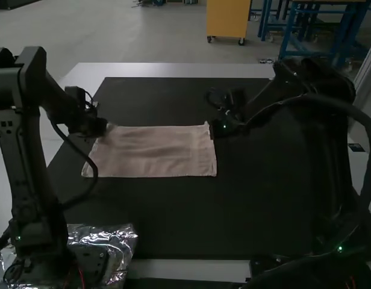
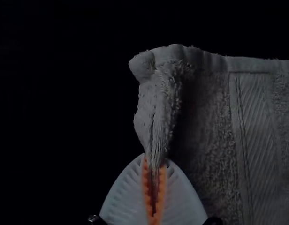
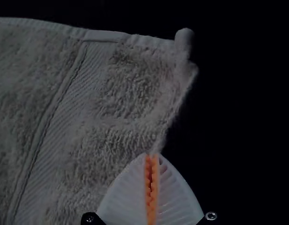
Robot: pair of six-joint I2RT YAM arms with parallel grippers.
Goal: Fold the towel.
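Black matting [image 1: 258, 211] covers most of a pale table [image 1: 173, 70], with a strip of the tabletop showing beyond its far edge. High view: a pinkish-beige towel [image 1: 152, 153] lies on the matting between the two arms, broad and roughly rectangular, with shallow wrinkles across its surface. The left gripper [image 1: 101, 127] is at its far left corner; the right gripper [image 1: 215, 128] is at its far right corner, where a small peak of cloth rises just beside the fingers. Crinkled silvery plastic [image 1: 122, 238] lies by the base of the left arm. Left wrist view: the white ribbed fingers of the left gripper [image 2: 154, 161] are clamped on the towel, a gathered fold of its edge pinched between the orange pads [image 2: 146, 187]; a flat woven band [image 2: 254, 126] runs beside the looped pile. Right wrist view: the jaws of the right gripper [image 3: 152, 157] are closed on the towel's side edge, which narrows into the fingertips; a small rounded corner [image 3: 184, 40] projects past them, and a second woven band [image 3: 60, 105] crosses the pile at a slant.
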